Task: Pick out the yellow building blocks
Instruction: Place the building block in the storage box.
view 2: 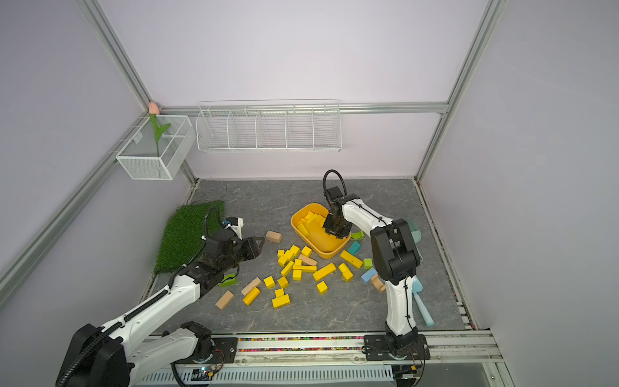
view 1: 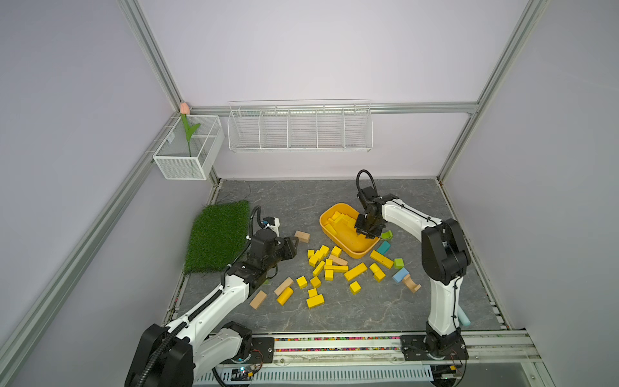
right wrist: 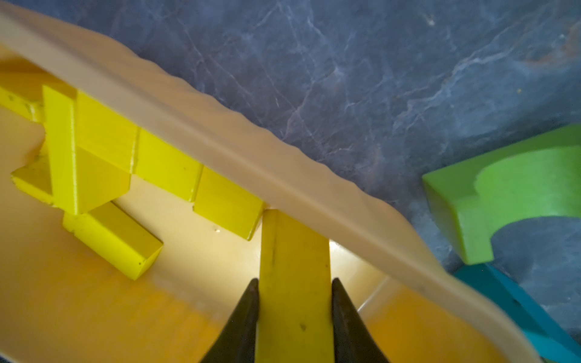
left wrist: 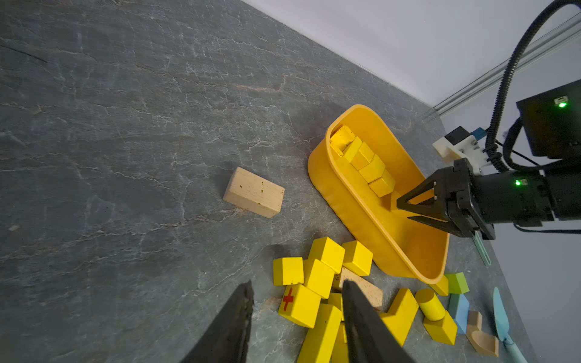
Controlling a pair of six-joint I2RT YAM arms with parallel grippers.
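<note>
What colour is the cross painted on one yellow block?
Red. The cross on the yellow block shows best in the left wrist view.

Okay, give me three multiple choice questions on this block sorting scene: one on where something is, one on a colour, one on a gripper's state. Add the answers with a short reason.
1. Where is the right gripper?
A) over the grass mat
B) down inside the yellow-orange tub
C) at the wire rack

2. What colour is the cross painted on one yellow block?
A) blue
B) black
C) red

3. How does the left gripper stand?
A) open, nothing between its fingers
B) fully shut, empty
C) shut on a block

Answers:
1 B: the right wrist view shows it letting go of a yellow bar within the tub's wall.
2 C: the left wrist view shows it plainly red.
3 A: the fingers stand apart with nothing held.
</note>
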